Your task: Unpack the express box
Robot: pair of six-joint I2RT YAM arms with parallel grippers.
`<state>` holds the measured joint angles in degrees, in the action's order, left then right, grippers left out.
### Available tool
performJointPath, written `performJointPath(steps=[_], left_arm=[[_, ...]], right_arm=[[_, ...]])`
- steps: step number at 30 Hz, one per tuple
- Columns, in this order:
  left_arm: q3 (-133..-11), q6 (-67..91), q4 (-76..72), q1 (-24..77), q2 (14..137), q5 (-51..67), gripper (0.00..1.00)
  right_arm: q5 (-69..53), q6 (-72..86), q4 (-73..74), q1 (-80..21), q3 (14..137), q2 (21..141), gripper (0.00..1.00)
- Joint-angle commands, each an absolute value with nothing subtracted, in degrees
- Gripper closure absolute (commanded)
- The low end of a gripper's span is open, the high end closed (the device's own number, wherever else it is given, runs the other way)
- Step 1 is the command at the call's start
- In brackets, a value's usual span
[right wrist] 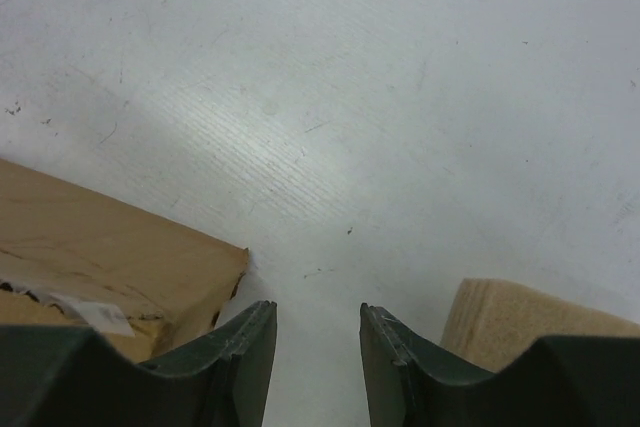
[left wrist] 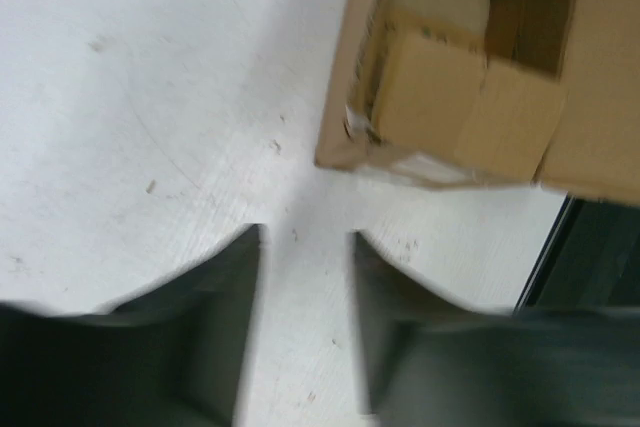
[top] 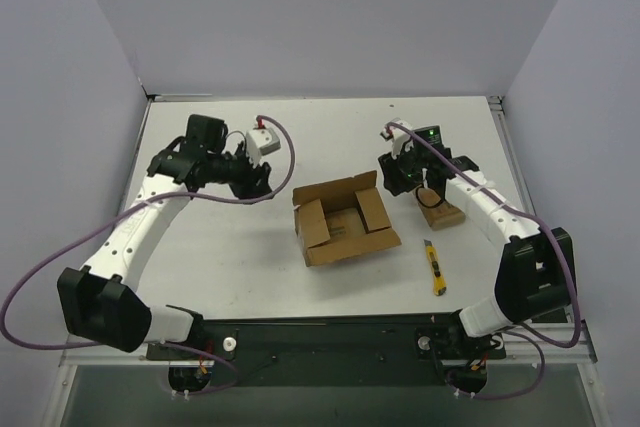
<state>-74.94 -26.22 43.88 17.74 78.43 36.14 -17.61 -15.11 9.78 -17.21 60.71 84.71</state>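
We are finding the express box (top: 345, 219) open on the bench (top: 230, 257), lying lengthwise between the arms. The left gripper (left wrist: 305, 237) and right gripper (right wrist: 318, 312) are hanging with jaws apart, empty, the right one seeming nearer.

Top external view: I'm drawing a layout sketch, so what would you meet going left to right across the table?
Left gripper → open brown corrugated cardboard express box → yellow utility knife.
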Motion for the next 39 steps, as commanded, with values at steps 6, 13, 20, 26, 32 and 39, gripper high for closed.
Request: performJointPath(steps=[6, 13, 20, 26, 32, 39], left_arm=[[-61.0, -41.93, 47.65, 21.97, 80.15, 47.02, 1.0], [-69.33, -33.77, 40.26, 26.8, 89.99, 47.55, 1.0], [-87.15, -25.06, 32.53, 27.16, 105.43, 44.74, 1.0], [-115.64, -13.89, 35.32, 27.16, 122.93, 42.38, 0.91], [-118.84, -7.22, 41.92, 22.69, 119.2, 37.79, 0.58], [-105.15, 2.36, 45.62, 18.37, 104.43, 36.12, 0.1]], right_arm=[[-18.37, -8.53, 8.87, -17.05, 60.57, 86.05, 0.68], [-18.01, -6.15, 10.63, -17.05, 52.3, 78.94, 0.69], [-18.8, -1.85, 16.42, -16.88, 49.04, 71.64, 0.69], [-23.64, -1.14, 23.81, -17.4, 48.43, 67.24, 0.69], [-23.91, -2.02, 30.57, -12.58, 51.58, 62.93, 0.72], [-23.29, -4.57, 33.66, -10.11, 61.51, 61.43, 0.63]])
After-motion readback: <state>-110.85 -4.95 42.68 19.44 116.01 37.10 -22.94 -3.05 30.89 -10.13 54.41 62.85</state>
